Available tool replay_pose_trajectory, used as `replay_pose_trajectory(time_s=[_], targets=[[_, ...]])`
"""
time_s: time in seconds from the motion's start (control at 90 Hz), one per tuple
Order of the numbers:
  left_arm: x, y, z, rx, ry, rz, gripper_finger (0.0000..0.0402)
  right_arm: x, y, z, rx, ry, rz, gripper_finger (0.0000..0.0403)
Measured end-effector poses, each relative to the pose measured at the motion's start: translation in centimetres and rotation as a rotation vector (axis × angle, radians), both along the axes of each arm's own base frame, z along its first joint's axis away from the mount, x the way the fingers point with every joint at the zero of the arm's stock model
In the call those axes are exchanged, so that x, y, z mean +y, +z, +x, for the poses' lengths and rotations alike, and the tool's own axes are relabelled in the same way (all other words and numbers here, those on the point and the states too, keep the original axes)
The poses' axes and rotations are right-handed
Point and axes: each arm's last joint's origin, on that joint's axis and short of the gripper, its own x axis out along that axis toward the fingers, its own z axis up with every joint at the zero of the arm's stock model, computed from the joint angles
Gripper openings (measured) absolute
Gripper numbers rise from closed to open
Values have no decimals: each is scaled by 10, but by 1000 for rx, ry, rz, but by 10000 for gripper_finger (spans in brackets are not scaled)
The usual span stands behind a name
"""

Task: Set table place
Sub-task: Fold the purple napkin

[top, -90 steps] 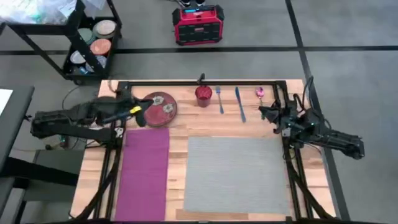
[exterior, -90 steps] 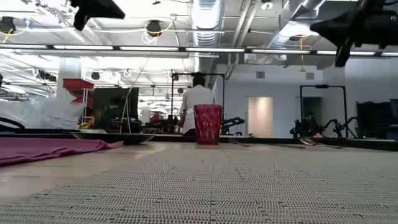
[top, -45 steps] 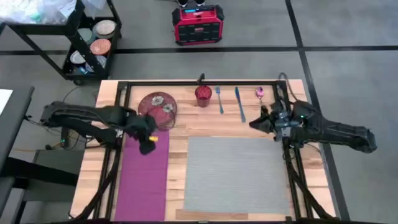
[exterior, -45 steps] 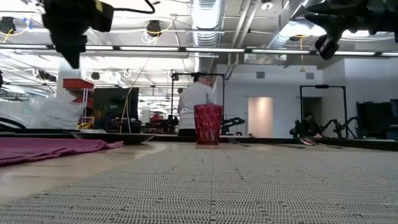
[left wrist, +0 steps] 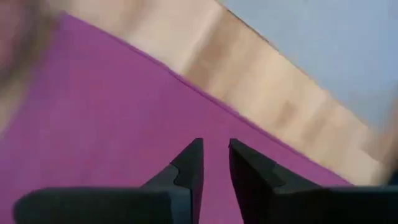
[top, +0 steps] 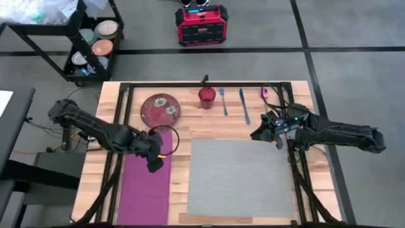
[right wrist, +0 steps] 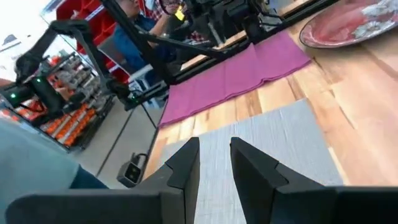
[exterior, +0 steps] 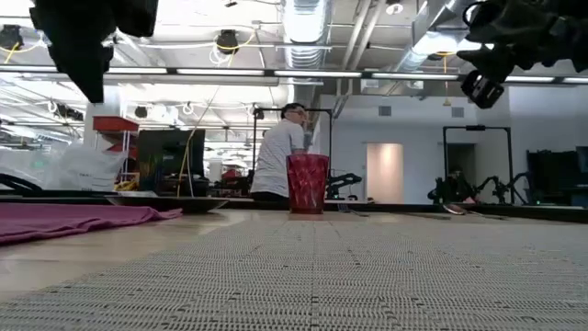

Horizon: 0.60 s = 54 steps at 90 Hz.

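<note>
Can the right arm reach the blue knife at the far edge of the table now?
Probably yes. The right tool hangs near the mat's far right corner, and the knife lies close beyond it with only bare table between.

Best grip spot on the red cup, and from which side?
Take the red cup by its side wall, end effector level, coming from the placemat side. It stands upright, the wall tapers toward the base, and the plate and fork crowd its flanks.

The left gripper (top: 155, 163) has swung from beside the plate (top: 160, 109) out over the magenta napkin (top: 144, 183); the right gripper (top: 261, 132) crept toward the placemat's (top: 240, 180) far right corner.
</note>
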Motion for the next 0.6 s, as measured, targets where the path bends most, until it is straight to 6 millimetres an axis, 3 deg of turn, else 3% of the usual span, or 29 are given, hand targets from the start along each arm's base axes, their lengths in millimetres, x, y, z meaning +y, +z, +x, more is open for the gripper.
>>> replay_pose_trajectory(time_s=[0.3,0.6], targets=[[-10,-44,30,186,-164,90,60,-1,0,0,6,-10,1,79],[4,-50,42,146,-218,130,60,-1,0,0,5,-10,1,79]])
